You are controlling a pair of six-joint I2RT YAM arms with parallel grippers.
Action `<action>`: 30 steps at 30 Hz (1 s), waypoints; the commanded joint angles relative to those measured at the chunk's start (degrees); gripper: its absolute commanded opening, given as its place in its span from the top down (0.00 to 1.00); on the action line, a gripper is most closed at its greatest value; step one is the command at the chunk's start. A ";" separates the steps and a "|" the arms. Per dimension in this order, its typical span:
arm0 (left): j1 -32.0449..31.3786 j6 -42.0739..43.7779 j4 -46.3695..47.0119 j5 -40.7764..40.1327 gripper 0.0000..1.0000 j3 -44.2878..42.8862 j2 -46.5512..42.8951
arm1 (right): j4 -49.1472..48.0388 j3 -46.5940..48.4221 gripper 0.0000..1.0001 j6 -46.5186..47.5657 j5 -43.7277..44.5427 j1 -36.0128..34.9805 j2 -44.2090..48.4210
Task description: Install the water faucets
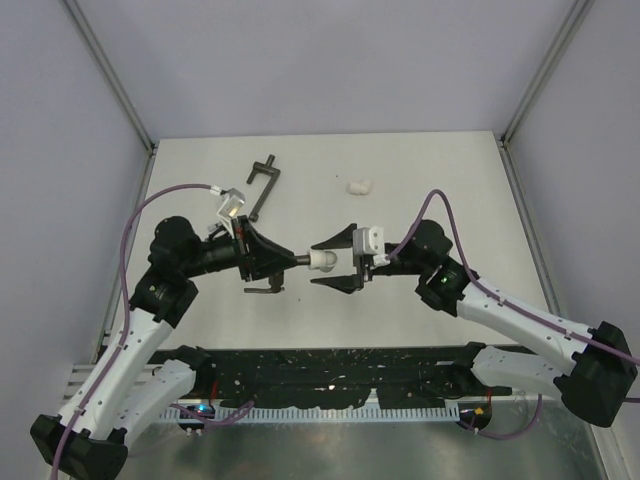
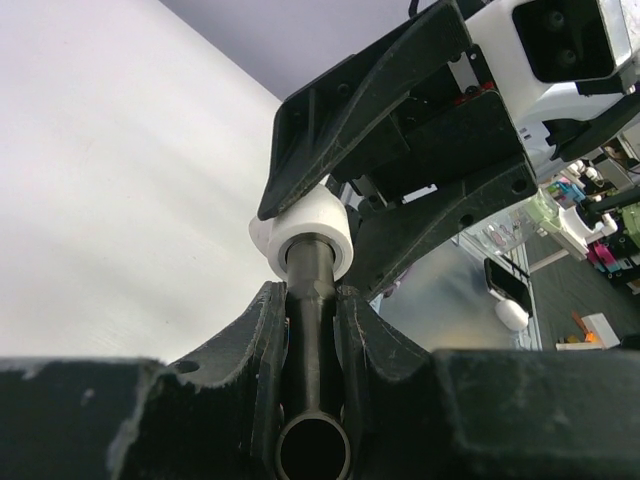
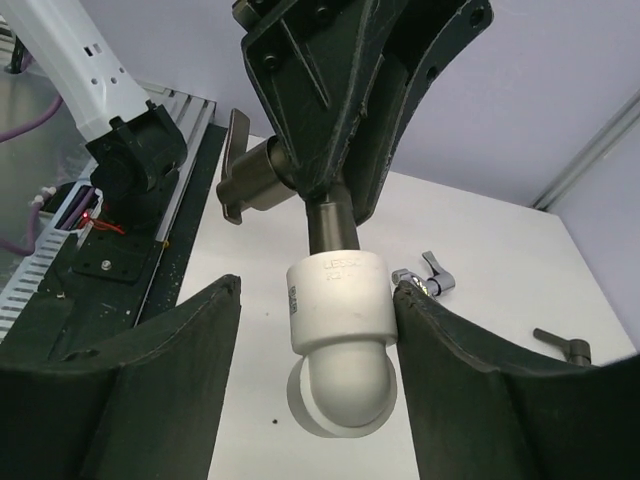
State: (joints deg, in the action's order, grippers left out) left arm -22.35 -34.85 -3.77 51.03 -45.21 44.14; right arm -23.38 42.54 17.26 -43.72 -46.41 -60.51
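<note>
Left claw (image 2: 312, 308) clamped tight on dark grey-bronze faucet (image 3: 258, 182) stem, mid-air above tabletop (image 1: 440, 190). Stem end sits in white elbow fitting (image 2: 300, 228). Right claw (image 3: 318, 290) spread around elbow: one finger touching, gap on other side. Dark grey metal piece (image 3: 425, 278) lying on tabletop beyond.

Faint raised lettering marks the white elbow fitting (image 3: 340, 310) between the right pincer's (image 3: 318, 300) fingers, too blurred to read.

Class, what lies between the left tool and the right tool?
Top view: the dark faucet, clamped by the left tool, entering a white elbow fitting inside the right tool's open jaws.
</note>
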 commanded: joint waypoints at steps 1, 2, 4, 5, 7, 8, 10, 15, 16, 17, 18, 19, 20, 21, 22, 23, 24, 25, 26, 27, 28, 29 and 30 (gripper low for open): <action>0.29 0.75 3.07 1.79 1.00 -1.63 -0.28 | -5.89 2.19 0.36 -5.29 -2.50 -0.34 -1.89; 0.29 1.18 3.15 1.97 1.00 -1.72 -0.28 | -6.33 2.28 0.41 -5.74 -2.68 -0.26 -2.15; 0.29 2.24 3.33 2.67 1.00 -1.90 -0.37 | -6.77 2.63 0.51 -8.80 -3.12 -0.26 -2.86; 0.29 2.77 3.42 3.11 1.00 -2.07 -0.37 | -6.86 2.81 0.54 -9.34 -3.47 -0.34 -3.21; 0.29 4.52 3.42 4.16 1.00 -2.34 -0.20 | -9.22 2.63 0.68 -12.50 -3.56 -0.26 -3.65; 0.29 6.01 3.42 4.61 1.00 -2.42 -0.19 | -9.58 2.54 0.82 -14.42 -3.47 -0.26 -3.91; 0.29 10.30 3.42 5.48 1.00 -2.60 -0.37 | -10.55 2.72 0.95 -17.15 -3.04 -0.26 -4.09; 0.29 17.71 3.42 4.35 1.00 -1.90 -1.51 | -8.10 5.00 0.95 -25.51 -1.80 -0.34 -5.58; 0.29 17.45 3.42 3.30 0.96 -1.81 -1.69 | -8.18 5.00 0.95 -25.95 -1.98 -0.26 -5.76; 0.38 16.67 4.98 2.68 0.88 -1.64 -1.69 | -8.87 4.92 0.95 -26.91 -1.80 -0.34 -5.76; 0.38 15.35 5.96 1.98 0.81 -1.37 -1.78 | -9.23 4.83 0.95 -27.10 -1.45 -0.26 -5.58; 0.46 13.69 7.10 1.63 0.75 -1.02 -1.86 | -9.41 4.83 0.95 -27.01 -1.36 -0.26 -5.50; 0.72 11.84 8.94 1.10 0.65 -0.32 -2.04 | -9.41 4.74 0.95 -27.01 -1.10 -0.26 -5.41; 0.90 9.56 10.96 0.31 0.55 0.64 -2.39 | -8.97 4.91 0.95 -26.92 -0.93 -0.26 -5.41; 1.34 7.71 12.63 -0.57 0.46 1.52 -2.83 | -8.79 5.00 0.95 -26.84 -0.66 -0.26 -5.15; 1.78 5.78 14.39 -1.62 0.40 2.66 -3.44 | -8.79 5.09 0.95 -26.75 -0.66 -0.26 -5.06; 2.13 4.02 15.45 -2.76 0.35 3.98 -4.40 | -8.79 5.09 0.95 -26.84 -0.49 -0.26 -4.88; 2.66 2.61 16.24 -4.17 0.31 4.69 -4.94 | -8.70 5.09 0.95 -26.84 -0.31 -0.17 -4.62; 3.01 1.29 16.86 -5.14 0.28 5.56 -5.72 | -8.70 5.09 0.95 -26.84 -0.13 -0.26 -4.53; 3.19 -0.20 17.39 -6.80 0.27 6.18 -6.60 | -8.70 5.01 0.95 -26.75 0.22 -0.17 -4.35; 3.28 -1.00 17.13 -8.30 0.24 6.80 -7.31 | -8.70 5.00 0.95 -26.75 0.48 -0.17 -4.35; 3.36 -1.79 16.52 -9.79 0.23 7.32 -8.27 | -8.53 5.00 0.95 -26.66 0.92 -0.26 -4.18; 3.45 -2.06 15.56 -10.85 0.23 7.77 -9.24 | -8.62 5.00 0.95 -26.66 1.10 0.00 -4.18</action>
State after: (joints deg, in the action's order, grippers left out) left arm -19.57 -31.68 7.86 46.94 -38.87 38.02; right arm -27.83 44.16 -8.16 -44.64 -46.41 -66.15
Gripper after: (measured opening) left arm 0.758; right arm 0.470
